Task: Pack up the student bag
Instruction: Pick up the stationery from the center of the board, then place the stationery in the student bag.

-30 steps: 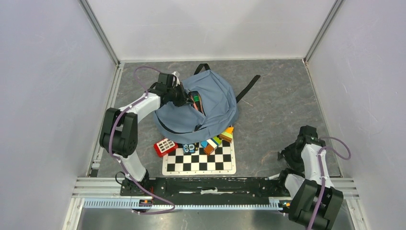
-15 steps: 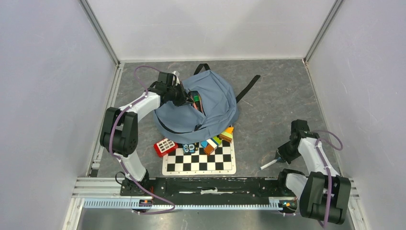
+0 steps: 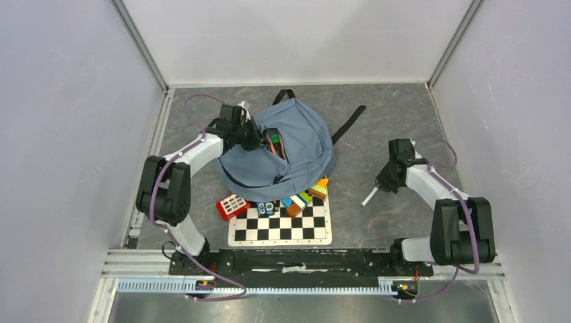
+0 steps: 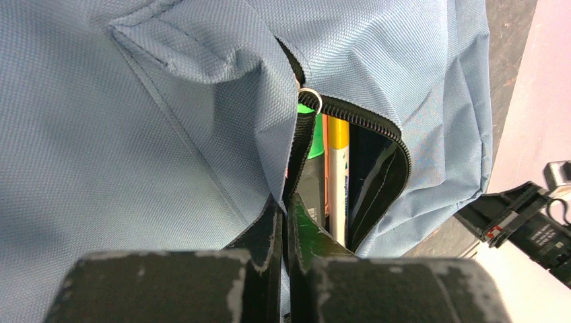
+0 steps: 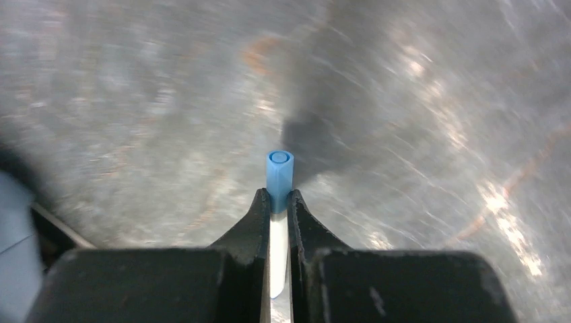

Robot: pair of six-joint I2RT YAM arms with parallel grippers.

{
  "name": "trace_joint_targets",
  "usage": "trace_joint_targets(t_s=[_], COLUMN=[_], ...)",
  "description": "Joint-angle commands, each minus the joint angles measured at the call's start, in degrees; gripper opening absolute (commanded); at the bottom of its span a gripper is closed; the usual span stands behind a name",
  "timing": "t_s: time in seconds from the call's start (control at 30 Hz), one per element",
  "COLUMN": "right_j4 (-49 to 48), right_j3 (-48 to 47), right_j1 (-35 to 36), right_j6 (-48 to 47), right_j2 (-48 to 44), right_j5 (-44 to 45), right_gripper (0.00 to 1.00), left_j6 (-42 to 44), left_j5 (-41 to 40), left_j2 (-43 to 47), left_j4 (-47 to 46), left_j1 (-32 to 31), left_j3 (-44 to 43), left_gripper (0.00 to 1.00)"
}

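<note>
The student bag (image 3: 296,145), dusty blue with black zipper trim, lies on the grey floor behind the chessboard with its top opening unzipped. My left gripper (image 3: 258,138) is shut on the fabric edge of that opening (image 4: 296,145) and holds it up. A yellow-and-white pen (image 4: 338,176) and a green marker (image 4: 316,134) show inside the bag (image 4: 135,101). To the right of the bag, above the floor, my right gripper (image 3: 384,180) is shut on a white pen with a blue cap (image 3: 369,197). In the right wrist view the cap (image 5: 279,171) sticks out past the fingertips of the right gripper (image 5: 278,199).
A chessboard (image 3: 283,227) lies in front of the bag. On its far edge sit a red calculator (image 3: 233,205), a small blue item (image 3: 266,208) and several coloured blocks (image 3: 306,195). A black strap (image 3: 349,124) trails right of the bag. Walls close in three sides.
The right gripper shut on the pen near the right base, then carried it forward and left toward the bag. The left gripper stayed on the bag's edge.
</note>
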State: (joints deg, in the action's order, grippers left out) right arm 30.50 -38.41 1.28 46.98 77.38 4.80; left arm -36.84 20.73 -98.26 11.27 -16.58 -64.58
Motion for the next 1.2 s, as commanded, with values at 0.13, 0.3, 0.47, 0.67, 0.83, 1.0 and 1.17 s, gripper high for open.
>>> trace_joint_targets(t_s=[0.13,0.3,0.47,0.67,0.83,1.0,1.17], right_j4=[-10.9,-14.8,-17.8,-23.3,-27.4,-27.9,-29.4], right_j3=[-11.2,-17.8,-26.9,-34.3,-40.6,-46.4,-47.6], right_j1=[7.8,13.9,23.8,34.2,40.3,42.8,43.5], right_j6=[-13.9,-19.2,-24.3,-30.4,-34.5,-39.3,-42.3], right_j2=[1.9,2.2,4.8,10.4,17.3,23.6,27.5], right_j5=[-1.7,-4.6,-2.8,-2.0,-2.6,-1.1,-0.5], right_gripper=[0.0,0.0,0.0,0.0,0.0,0.0,0.0], left_j6=[-2.5,-2.4,-2.3,-1.9,-0.4,0.3,0.3], left_j5=[-1.3,-1.9,-3.0,-0.7,1.1,3.1,4.4], left_j2=[4.5,5.7,7.6,6.8,6.8,6.6,6.4], left_j4=[-3.2,-2.3,-1.5,-1.8,-2.4,-3.3,-3.9], left_j1=[-0.2,-0.2,-0.2,-0.2,-0.2,-0.2,-0.2], left_j3=[1.8,2.1,3.5,3.0,3.1,3.7,3.8], left_gripper=[0.02,0.02,0.02,0.02,0.02,0.02,0.02])
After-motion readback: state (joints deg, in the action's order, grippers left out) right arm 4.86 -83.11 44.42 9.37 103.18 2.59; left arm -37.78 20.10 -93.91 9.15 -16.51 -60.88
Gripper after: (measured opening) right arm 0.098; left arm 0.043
